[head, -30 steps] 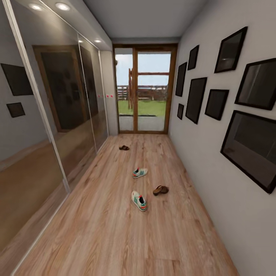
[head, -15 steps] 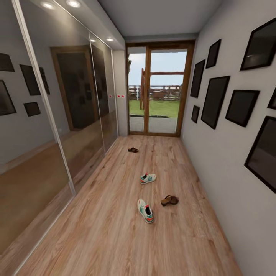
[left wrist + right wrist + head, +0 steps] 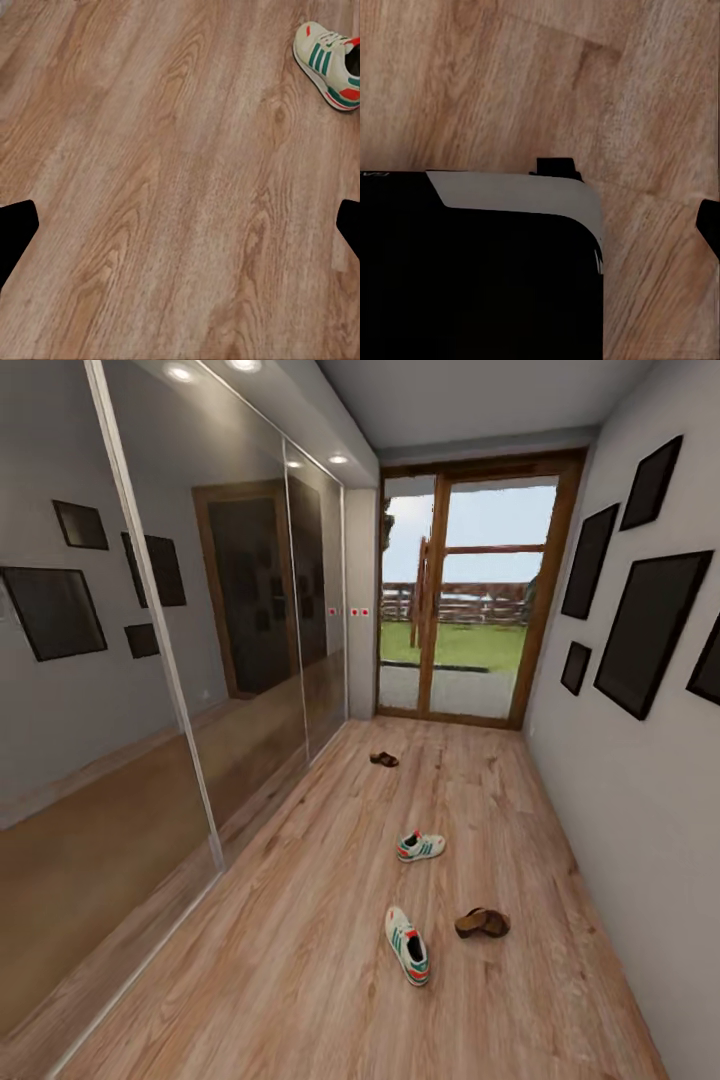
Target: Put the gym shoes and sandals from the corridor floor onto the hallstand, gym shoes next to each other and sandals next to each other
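The left gripper (image 3: 180, 232), fingertips spread open, looks past a near gym shoe (image 3: 328, 54); the right gripper's state is unclear. The shoes sit lower than before as the head camera moved.

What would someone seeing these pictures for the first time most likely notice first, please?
Probably the shoes scattered on the wooden floor: one white sneaker nearest the camera, a brown sandal just to its right, a second sneaker farther on, and another sandal near the glass door. The mirrored wall along the left and the dark picture frames on the right also stand out.
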